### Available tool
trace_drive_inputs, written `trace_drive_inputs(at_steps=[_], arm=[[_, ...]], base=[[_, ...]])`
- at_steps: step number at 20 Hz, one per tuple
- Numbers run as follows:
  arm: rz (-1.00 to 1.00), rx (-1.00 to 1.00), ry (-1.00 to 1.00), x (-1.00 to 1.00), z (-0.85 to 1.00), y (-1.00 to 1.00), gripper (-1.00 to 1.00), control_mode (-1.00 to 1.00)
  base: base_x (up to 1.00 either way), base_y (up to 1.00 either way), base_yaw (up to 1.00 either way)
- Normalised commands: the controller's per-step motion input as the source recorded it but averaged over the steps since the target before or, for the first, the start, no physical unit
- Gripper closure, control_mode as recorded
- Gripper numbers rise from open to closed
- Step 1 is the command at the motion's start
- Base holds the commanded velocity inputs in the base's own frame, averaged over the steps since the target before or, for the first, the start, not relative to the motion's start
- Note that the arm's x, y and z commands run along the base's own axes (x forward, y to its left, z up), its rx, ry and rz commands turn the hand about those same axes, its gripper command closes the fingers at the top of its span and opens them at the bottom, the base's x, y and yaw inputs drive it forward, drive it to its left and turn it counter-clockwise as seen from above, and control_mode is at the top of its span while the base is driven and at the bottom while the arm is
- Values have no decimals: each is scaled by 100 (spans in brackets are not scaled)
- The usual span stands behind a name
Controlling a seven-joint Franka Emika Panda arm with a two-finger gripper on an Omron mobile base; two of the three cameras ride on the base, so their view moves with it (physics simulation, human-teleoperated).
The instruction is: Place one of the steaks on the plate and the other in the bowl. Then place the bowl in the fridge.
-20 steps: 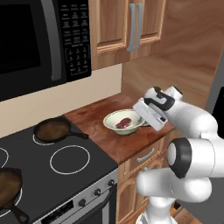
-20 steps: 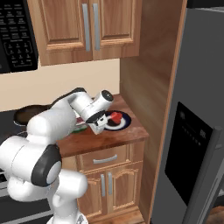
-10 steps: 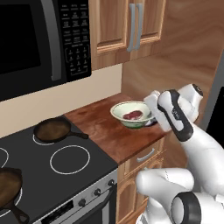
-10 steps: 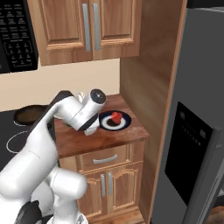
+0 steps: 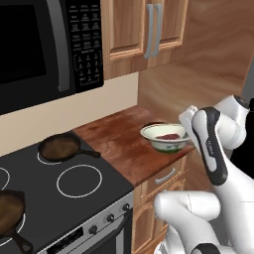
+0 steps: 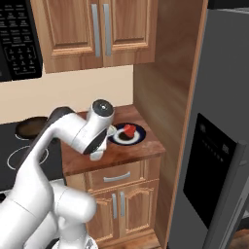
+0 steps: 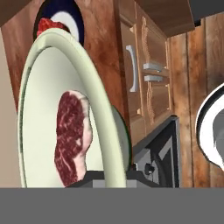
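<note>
From the left base view we see two skillets (image 5: 60,147) on the stove (image 5: 74,181), then the bowl (image 5: 165,137) with a steak (image 5: 169,136) raised just above the desk (image 5: 124,144), at the arm's end. Our right base view adds the plate (image 6: 129,135) carrying the second steak (image 6: 129,130), and the fridge (image 6: 221,146). The tool is clamped on the bowl's rim.

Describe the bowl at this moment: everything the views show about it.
The bowl is shallow, round and pale cream-green, with a darker green band near its foot. It looks glazed, like ceramic. One raw marbled steak lies flat inside it. In the left base view it sits level, lifted above the wooden counter, beside the robot's wrist. The gripper grips its rim, its fingertips largely hidden.
</note>
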Motion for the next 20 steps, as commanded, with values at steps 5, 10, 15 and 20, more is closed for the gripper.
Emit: trace_drive_inputs(at_steps=[5,10,15,20], arm=[[-1,10,-6,-88,0,-14,100,-100],[0,6,-20,-66,0,0,100,-100],[1,-3,-28,-8,1,0,100,-100],[4,-14,-6,4,7,0,100,-100]], base=[[0,0,0],[0,0,0],[0,0,0],[0,0,0]])
